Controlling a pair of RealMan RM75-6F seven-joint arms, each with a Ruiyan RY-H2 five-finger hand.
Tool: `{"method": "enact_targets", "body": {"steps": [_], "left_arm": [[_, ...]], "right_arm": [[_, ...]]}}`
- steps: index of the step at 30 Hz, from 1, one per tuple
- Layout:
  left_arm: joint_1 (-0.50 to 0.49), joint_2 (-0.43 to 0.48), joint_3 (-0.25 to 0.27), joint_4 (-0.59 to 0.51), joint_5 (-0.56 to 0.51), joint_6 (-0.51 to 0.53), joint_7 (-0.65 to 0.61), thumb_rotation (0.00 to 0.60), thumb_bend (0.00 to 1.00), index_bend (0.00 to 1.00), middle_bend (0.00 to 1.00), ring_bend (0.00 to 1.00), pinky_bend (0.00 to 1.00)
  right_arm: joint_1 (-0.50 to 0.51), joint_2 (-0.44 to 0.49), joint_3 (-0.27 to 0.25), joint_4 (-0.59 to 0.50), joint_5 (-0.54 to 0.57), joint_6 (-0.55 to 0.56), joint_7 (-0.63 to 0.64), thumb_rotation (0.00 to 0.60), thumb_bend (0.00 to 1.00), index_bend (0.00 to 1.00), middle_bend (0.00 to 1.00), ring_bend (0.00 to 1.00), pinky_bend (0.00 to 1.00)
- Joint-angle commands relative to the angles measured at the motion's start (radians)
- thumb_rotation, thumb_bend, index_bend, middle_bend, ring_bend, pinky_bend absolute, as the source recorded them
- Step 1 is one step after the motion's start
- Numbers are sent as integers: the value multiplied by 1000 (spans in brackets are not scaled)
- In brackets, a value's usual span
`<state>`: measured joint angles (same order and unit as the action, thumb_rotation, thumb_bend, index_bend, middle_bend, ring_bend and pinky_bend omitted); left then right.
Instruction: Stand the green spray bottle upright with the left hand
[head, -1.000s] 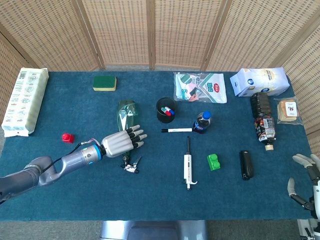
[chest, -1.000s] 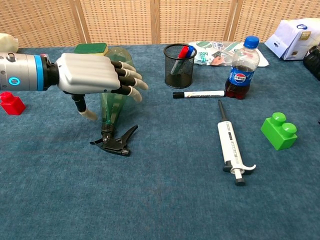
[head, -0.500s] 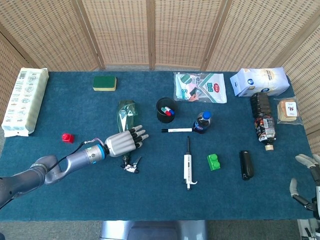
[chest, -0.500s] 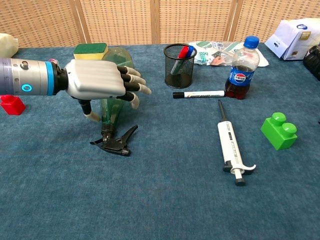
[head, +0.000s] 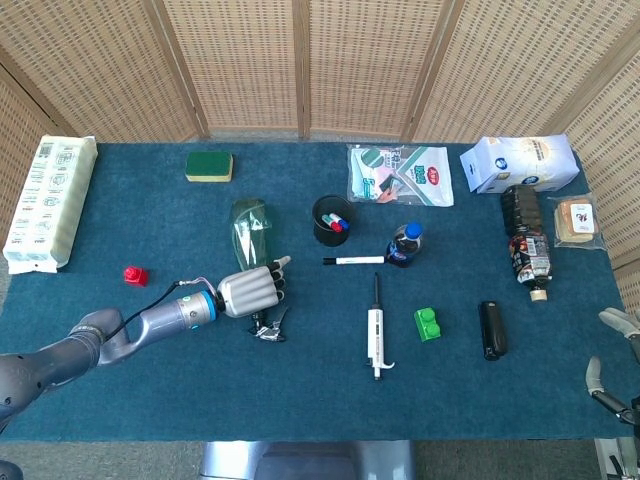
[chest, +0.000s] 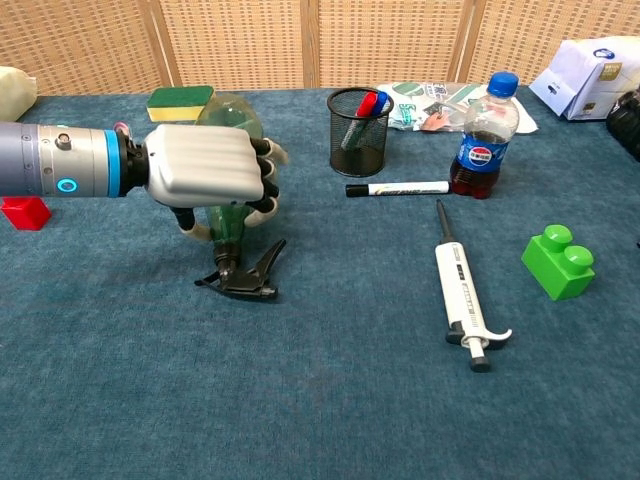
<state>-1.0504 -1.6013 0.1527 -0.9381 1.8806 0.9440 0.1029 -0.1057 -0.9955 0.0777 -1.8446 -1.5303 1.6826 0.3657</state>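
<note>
The green spray bottle (head: 247, 227) lies on the blue table cloth left of centre, base toward the back and black trigger head (chest: 245, 277) toward the front. My left hand (chest: 205, 176) reaches in from the left and grips the bottle's narrow part, fingers curled round it; the head view shows that hand (head: 250, 292) just above the trigger. The bottle's base (chest: 228, 108) shows behind the hand. My right hand (head: 612, 372) sits at the lower right edge of the head view, fingers apart and holding nothing, mostly out of frame.
Right of the bottle stand a black mesh pen cup (chest: 359, 132) and a cola bottle (chest: 481, 136), with a marker (chest: 398, 187) between them. A white pipette (chest: 462, 294) and green brick (chest: 559, 263) lie further right. A sponge (chest: 180, 100) and red brick (chest: 22, 211) sit left.
The left hand has dropped onto the bottle and its fingers, spread before, now curl round the neck. The trigger head has shifted slightly to the right.
</note>
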Motion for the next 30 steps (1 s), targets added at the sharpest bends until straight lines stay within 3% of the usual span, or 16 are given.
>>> {"method": "enact_targets", "body": {"steps": [1, 5, 11, 30], "left_arm": [[-1, -1, -4, 7, -2, 12, -8, 600, 272, 642, 537, 461, 457], [-2, 4, -7, 3, -14, 6, -9, 600, 277, 651, 591, 522, 571], [18, 12, -54, -21, -72, 38, -25, 600, 284, 653, 614, 548, 707], [146, 119, -267, -191, -318, 238, -259, 600, 291, 648, 605, 548, 721]], "right_arm": [[0, 0, 1, 0, -1, 0, 6, 600, 567, 221, 216, 60, 141], [-2, 0, 3, 2, -2, 6, 17, 600, 565, 221, 219, 60, 141], [-5, -2, 2, 8, -3, 8, 27, 600, 565, 222, 220, 60, 141], [5, -12, 4, 19, -12, -4, 23, 600, 564, 221, 220, 60, 141]]}}
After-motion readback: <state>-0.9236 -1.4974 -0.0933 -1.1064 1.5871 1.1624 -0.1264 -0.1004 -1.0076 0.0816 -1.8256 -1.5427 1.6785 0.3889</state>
